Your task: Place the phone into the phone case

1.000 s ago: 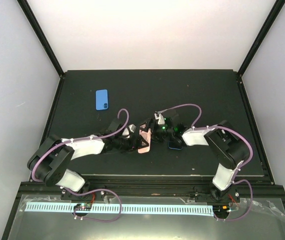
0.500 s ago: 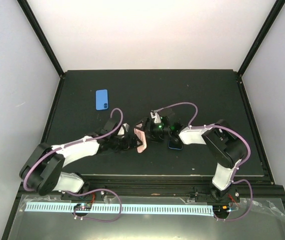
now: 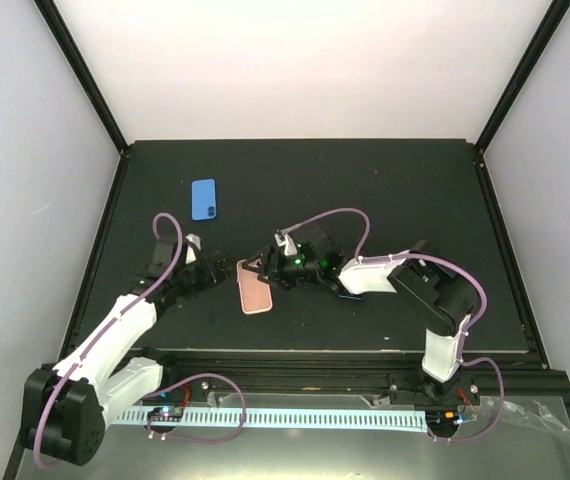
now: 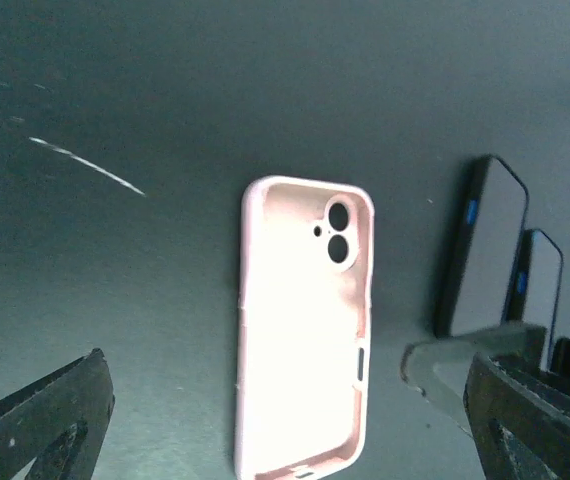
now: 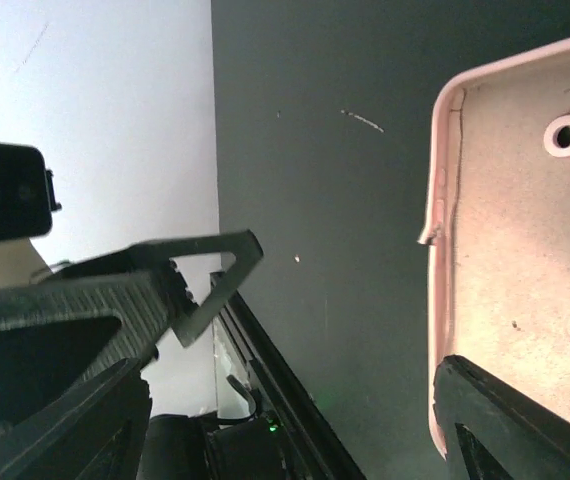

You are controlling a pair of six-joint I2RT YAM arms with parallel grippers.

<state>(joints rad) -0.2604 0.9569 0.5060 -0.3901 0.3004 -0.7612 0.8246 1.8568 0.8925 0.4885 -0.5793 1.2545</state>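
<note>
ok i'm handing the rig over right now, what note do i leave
Left pincer: open, holding nothing, facing the pale pink phone case.
Right pincer: open, at the case's edge, one finger overlapping it, gripping nothing.
Case: flat on the black table, open side up, empty.
Phone candidates: blue phone-sized slab lying far left, apart; dark blue-rimmed slab partly under the right arm. Cannot tell which is the phone.
Done: case laid ready. To do: pick the phone, seat it in the case.

Smooth matt plastic on the pale pink phone case (image 4: pixel 303 330), soft-looking, finely grainy inside. Matt finish on the dark table (image 4: pixel 165 80), with faint pale scratches. Glossy, reflective, glass-like face and blue rim on the phone (image 4: pixel 483 255).
</note>
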